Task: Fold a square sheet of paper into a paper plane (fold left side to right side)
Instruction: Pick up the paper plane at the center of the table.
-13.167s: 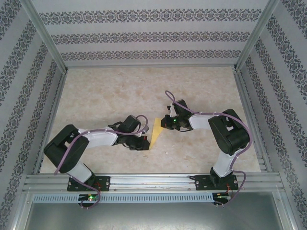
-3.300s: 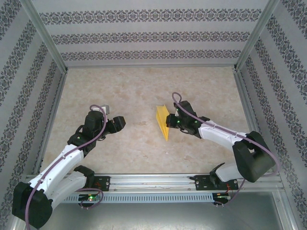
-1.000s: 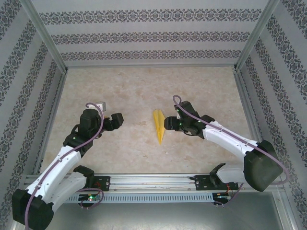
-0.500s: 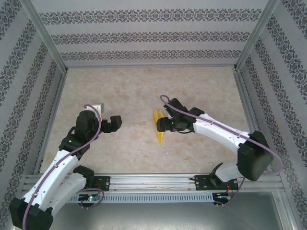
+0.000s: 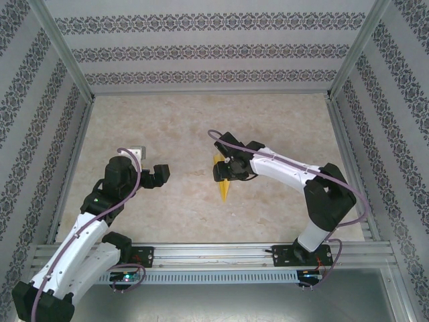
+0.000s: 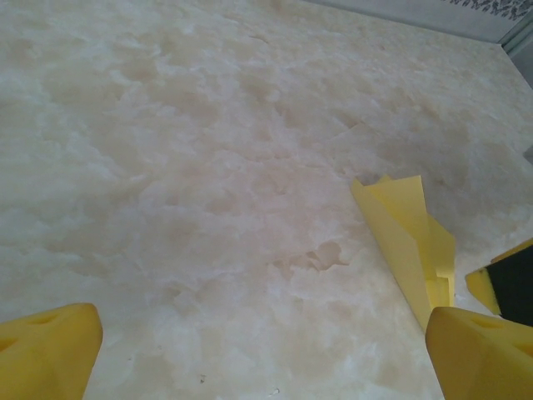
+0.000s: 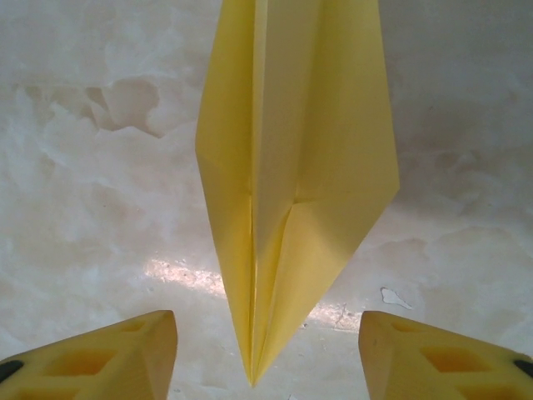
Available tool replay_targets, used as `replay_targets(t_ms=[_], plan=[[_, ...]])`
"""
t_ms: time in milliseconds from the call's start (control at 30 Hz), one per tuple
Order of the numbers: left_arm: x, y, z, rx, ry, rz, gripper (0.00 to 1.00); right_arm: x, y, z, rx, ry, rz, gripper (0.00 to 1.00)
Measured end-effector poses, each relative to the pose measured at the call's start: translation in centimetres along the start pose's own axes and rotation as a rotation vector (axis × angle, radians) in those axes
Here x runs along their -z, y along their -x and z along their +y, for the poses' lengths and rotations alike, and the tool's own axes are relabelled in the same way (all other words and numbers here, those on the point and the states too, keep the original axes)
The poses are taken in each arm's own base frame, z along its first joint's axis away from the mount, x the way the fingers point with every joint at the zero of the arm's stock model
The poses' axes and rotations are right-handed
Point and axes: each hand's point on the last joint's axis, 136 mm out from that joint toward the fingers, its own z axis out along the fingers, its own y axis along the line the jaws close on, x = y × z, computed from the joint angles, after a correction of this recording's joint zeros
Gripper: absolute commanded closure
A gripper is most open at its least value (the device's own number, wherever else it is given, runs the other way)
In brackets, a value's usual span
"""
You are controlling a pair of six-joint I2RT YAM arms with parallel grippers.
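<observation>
The square sheet of paper lies flat on the table as a slim yellow paper plane (image 5: pixel 224 184), folded along a centre crease, its tip toward the near edge. My right gripper (image 5: pixel 226 170) hovers over its far half. In the right wrist view the plane (image 7: pixel 291 167) points down between the two yellow fingers (image 7: pixel 108 354), and the right gripper (image 7: pixel 265 337) stands open without touching the paper. My left gripper (image 5: pixel 159 176) is open well to the left. From the left wrist view the plane (image 6: pixel 408 237) lies ahead at the right, beyond the left gripper (image 6: pixel 265 367).
The table is pale marble (image 5: pixel 188 121), fenced by patterned walls and metal posts (image 5: pixel 70 74). An aluminium rail (image 5: pixel 214 253) with both arm bases runs along the near edge. The right arm's elbow (image 5: pixel 328 201) stands at the right.
My right gripper has swung left from beside the plane to right over it. The plane has stayed put. The left gripper has opened a little wider and hardly moved.
</observation>
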Motion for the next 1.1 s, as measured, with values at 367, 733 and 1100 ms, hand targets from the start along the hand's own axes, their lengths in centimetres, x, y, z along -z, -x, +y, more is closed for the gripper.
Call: replay_targets(t_ms=[367, 733, 1100], plan=[[0.0, -0.4, 0.1, -0.012, 0.003, 0.017, 0.00, -2.3, -0.4, -0.1, -0.003, -0.020, 0.052, 0.56], [0.0, -0.7, 0.2, -0.020, 0.007, 0.028, 0.00, -4.0, -0.8, -0.1, -0.007, -0.021, 0.084, 0.70], [0.0, -0.8, 0.3, -0.020, 0.010, 0.034, 0.00, -5.6, -1.1, -0.1, -0.024, -0.021, 0.108, 0.85]])
